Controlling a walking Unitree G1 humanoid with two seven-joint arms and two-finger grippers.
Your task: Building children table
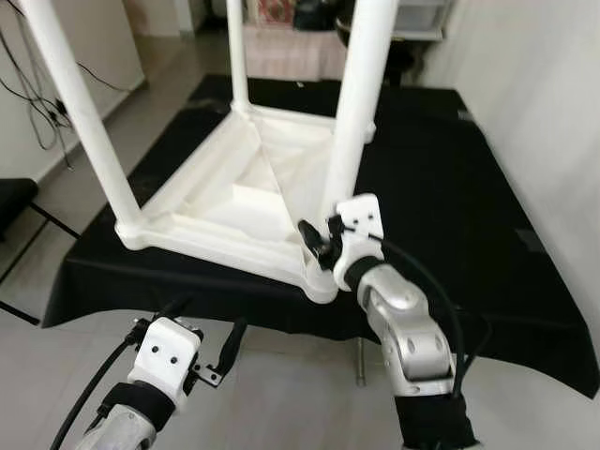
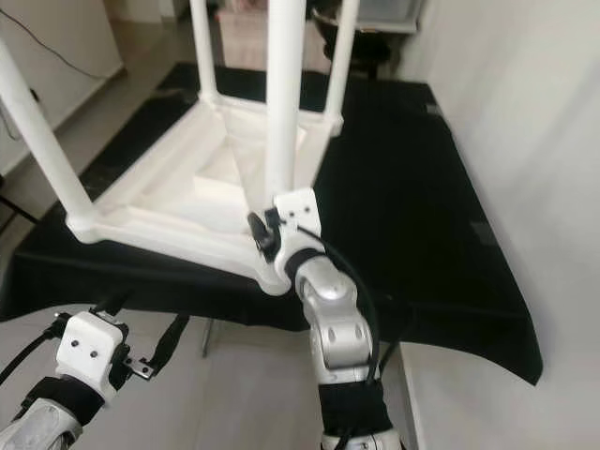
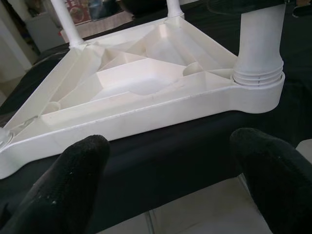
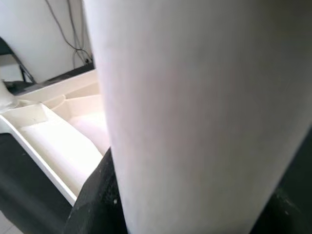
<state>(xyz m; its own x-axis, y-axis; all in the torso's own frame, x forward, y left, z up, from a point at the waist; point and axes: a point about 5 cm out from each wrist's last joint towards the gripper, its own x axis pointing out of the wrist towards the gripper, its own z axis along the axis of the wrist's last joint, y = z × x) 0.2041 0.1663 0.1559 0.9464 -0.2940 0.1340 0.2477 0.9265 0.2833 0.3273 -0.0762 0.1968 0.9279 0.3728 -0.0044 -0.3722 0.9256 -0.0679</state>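
Children's table (image 1: pixel 239 202) lies upside down on the black-draped bench (image 1: pixel 450 206), its ribbed white underside facing up and its legs standing straight toward the ceiling. I count four legs seated at the corners — the near-right one (image 1: pixel 354 112) is the one I have in hand. My right tool (image 1: pixel 323 246) is clenched around that leg low down, just above the threaded collar where it meets the corner socket; in the right wrist view the white tube sits tight between my black fingers (image 4: pixel 95 195). My left tool (image 1: pixel 202 337) hangs released below the bench's front edge, its fingers (image 3: pixel 73 180) spread wide and touching nothing, pointed at the table's near rim.

By my reckoning this is the last leg going in, so the job is nearly through. The next move calls for turning or pressing the leg until the collar sits flush, and I would want the left tool up against the rim to hold the top from sliding on the cloth.

All of it is smooth white plastic — a squarish top with diagonal ribs and a recessed centre, light-looking and likely to skid.
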